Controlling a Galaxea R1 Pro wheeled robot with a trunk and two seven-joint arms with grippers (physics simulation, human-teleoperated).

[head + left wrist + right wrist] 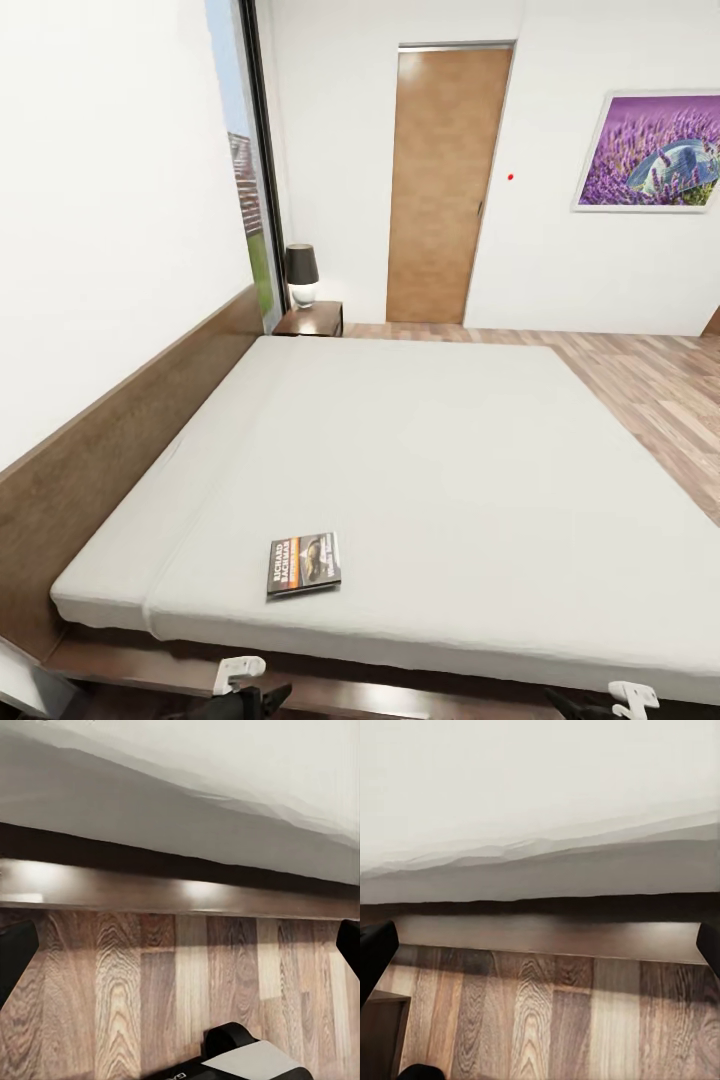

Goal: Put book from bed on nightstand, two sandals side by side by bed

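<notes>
Although the bedroom's wood-plank floor [650, 390] and white walls take up much of the head view, the bed [450, 460] dominates, its pale mattress running from the dark headboard at the robot's left out toward the door [445, 185]. A nightstand [313, 320] stands at the far end of the bed by the window, with a lamp [301, 275] on it. The book [303, 563] lies flat on the mattress near the closest edge, toward the headboard side. Judging by this, the book step is in hand: the robot faces the bed and the pick has not begun. Next, an arm should probably rise above the mattress and reach forward. Both arms hang low by the bed frame; the left end effector [180, 952] and right end effector [540, 952] have fingers spread wide, holding nothing.
</notes>
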